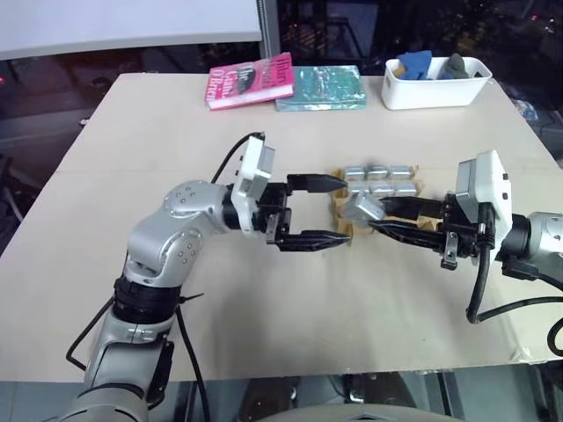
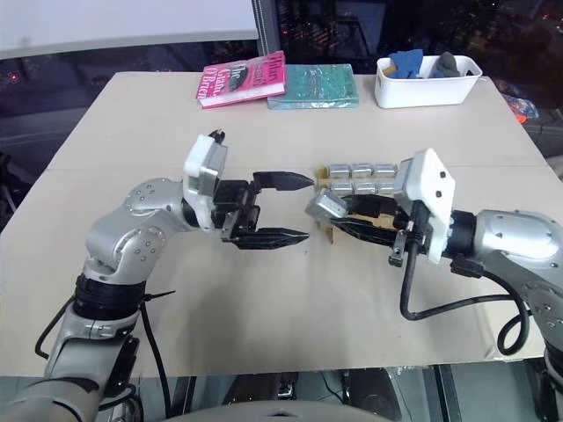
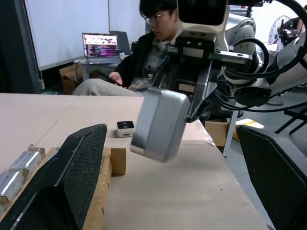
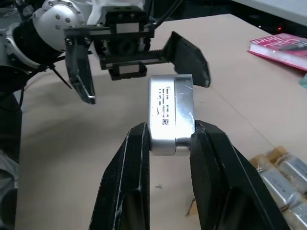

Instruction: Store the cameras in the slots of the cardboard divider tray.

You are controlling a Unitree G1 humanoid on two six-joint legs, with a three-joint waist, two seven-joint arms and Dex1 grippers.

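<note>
Partly legible white title on pink book (image 1: 251, 80)

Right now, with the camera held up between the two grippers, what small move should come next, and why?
Probably ease the right gripper, shut on the camera, a little further toward the open left gripper. The camera hangs above the cardboard divider tray, just short of the left fingers, which face it spread wide, as if ready for a handover.

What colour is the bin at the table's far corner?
White bin, clearest in the left eye view.
</note>
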